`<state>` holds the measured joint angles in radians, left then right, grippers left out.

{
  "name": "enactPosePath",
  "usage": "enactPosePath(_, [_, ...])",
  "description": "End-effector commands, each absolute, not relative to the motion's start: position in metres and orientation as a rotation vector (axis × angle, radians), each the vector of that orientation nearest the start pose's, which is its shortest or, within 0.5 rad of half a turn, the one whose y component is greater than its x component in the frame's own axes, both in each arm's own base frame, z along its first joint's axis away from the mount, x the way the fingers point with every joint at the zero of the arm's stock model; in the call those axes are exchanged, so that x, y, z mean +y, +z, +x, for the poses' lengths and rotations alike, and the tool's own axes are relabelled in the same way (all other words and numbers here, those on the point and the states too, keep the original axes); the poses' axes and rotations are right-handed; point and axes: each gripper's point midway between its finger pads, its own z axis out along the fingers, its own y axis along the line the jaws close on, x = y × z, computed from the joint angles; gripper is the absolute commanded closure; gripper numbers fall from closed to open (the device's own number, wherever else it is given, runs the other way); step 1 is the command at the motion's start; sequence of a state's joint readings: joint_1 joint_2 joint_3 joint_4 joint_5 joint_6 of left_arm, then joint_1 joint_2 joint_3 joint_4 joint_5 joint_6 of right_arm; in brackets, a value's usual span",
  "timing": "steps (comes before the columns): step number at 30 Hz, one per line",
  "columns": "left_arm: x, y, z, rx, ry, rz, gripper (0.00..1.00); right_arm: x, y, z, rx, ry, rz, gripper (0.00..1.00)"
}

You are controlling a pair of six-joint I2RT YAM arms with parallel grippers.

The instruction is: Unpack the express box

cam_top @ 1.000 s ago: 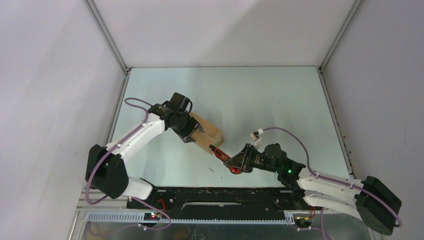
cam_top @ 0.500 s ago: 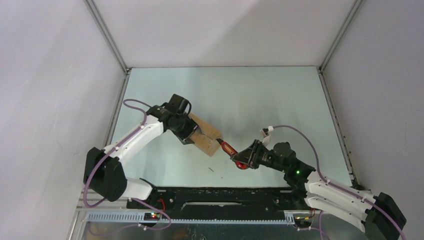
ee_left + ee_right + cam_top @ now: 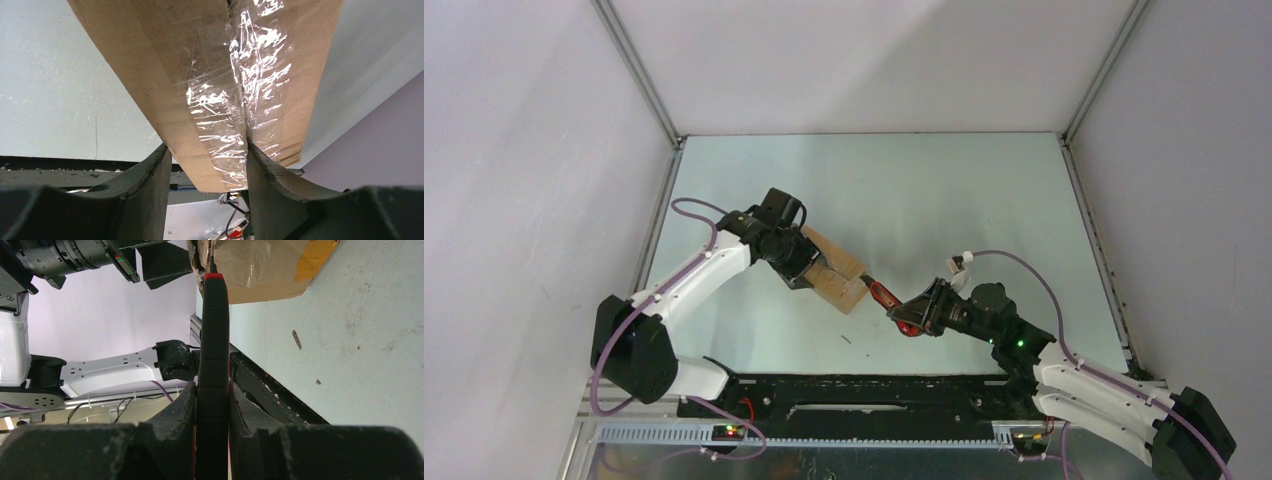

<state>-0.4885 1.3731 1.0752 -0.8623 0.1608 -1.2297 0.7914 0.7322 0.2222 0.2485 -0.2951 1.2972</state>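
Above the table (image 3: 984,200), your left claw (image 3: 207,172) clamps the box (image 3: 838,274) and your right claw (image 3: 213,405) clamps the knife (image 3: 214,325), tip at the box end, so a hard push may slide the box loose.
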Motion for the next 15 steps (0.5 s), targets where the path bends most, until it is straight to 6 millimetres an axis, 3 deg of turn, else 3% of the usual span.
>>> enactPosePath(1, [-0.2045,0.1438,0.2321,2.738,-0.695,-0.968,1.00,0.2709,0.1754,0.1439,2.090,1.670,0.266,1.00])
enactPosePath(15, [-0.2083,0.1455,0.2327,2.745,-0.720,-0.939,1.00,0.2739,0.1823,0.1397,2.058,1.730,0.254,1.00])
